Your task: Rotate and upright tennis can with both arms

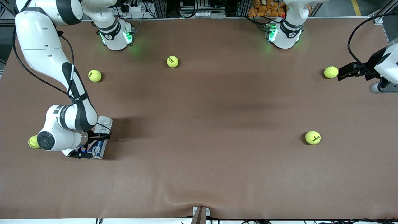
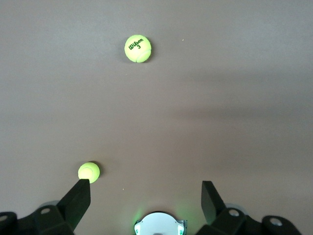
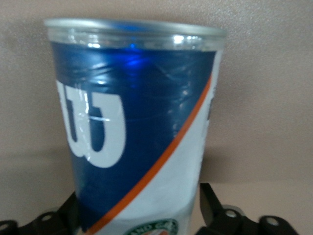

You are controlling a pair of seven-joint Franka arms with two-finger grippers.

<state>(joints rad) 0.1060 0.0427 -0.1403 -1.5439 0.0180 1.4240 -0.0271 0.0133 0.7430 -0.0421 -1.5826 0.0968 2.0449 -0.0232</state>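
Note:
The tennis can (image 1: 105,123) lies on the brown table (image 1: 199,130) toward the right arm's end, partly hidden under the right arm's wrist. My right gripper (image 1: 93,145) is low over it. In the right wrist view the can (image 3: 142,112) fills the frame, its navy label with the white "W" and its clear rim showing, and my right gripper (image 3: 139,203) has an open finger on each side of it, not yet closed on it. My left gripper (image 1: 342,74) is open and empty at the left arm's end of the table, high above the tennis balls (image 1: 331,72). Its fingers stand wide apart in the left wrist view (image 2: 145,188).
Several loose tennis balls lie on the table: two near the right arm's base (image 1: 94,75) (image 1: 172,61), one by the right arm's wrist (image 1: 33,142), and one nearer the front camera (image 1: 312,137). The left wrist view shows two balls (image 2: 138,48) (image 2: 88,172).

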